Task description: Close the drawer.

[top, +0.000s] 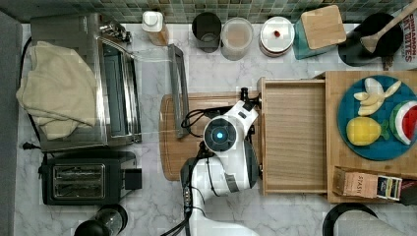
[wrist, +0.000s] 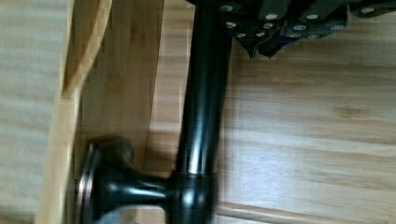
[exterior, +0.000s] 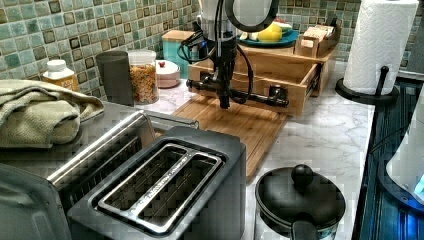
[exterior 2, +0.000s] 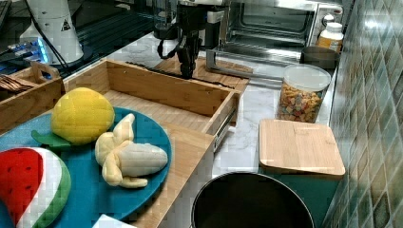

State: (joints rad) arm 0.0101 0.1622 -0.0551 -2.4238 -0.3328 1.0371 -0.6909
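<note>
Starting at the top view's left, you have a toaster oven (top: 86,81) with a folded towel (top: 54,88) on top and its glass door (top: 178,91) swung open, and below it a black toaster (top: 86,183). Moving toward the middle, a cutting board (top: 169,147) lies flat on the marble counter (top: 147,206), and your arm stands over it. In the left view the gripper (exterior: 224,97) points straight down in front of the drawer's black handle (exterior: 260,99), its tip hanging just above the cutting board and right against the bar. The wrist view puts the fingers (wrist: 261,35) beside the handle bar, on the side away from the drawer front, and the fingers are nearly together. To the right of the arm in the top view, the drawer (top: 294,135) is pulled well out of its wooden cabinet (top: 339,191) and its tray is bare wood inside. Farther right, on the cabinet top, a blue plate (top: 354,142) carries toy fruit: a banana (top: 372,96), a lemon (top: 363,131) and a watermelon slice (top: 405,123). Along the tiled back wall stand a pill bottle (top: 154,27), a dark cup (top: 206,30), a cereal jar (top: 237,37) and a teal box with a wooden lid (top: 322,27).
</note>
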